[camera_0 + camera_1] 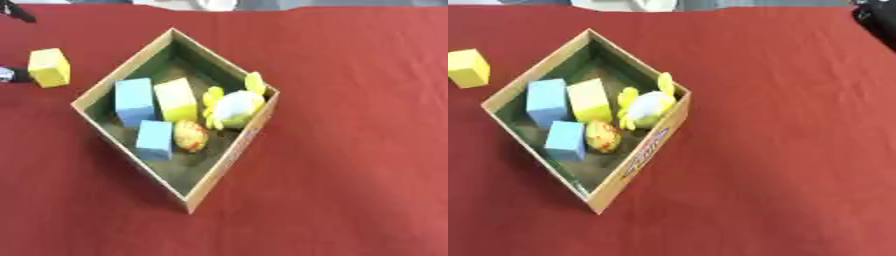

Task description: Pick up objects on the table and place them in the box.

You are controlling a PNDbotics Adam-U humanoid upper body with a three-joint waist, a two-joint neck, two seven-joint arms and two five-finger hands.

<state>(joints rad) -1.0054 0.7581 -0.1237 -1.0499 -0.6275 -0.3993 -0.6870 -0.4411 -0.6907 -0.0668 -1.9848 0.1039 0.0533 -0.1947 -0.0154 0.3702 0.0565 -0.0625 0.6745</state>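
An open cardboard box [122,66] sits askew on the red table. Inside it lie two blue blocks [134,100] [155,139], a yellow block [176,99] and a speckled orange-yellow egg shape [191,136]. A yellow and white soft toy [234,107] leans against the box's right rim. Outside, to the box's left, is a yellow cube [48,67]. A dark and silver bit of my left hand [7,75] shows at the picture's edge, right beside that cube; its grip is hidden. A black part of my right hand [877,15] sits in the upper right corner of the right eye view.
The red cloth [350,150] stretches bare to the right of the box and in front of it. A black object [17,12] pokes in at the top left corner. Pale things line the table's far edge.
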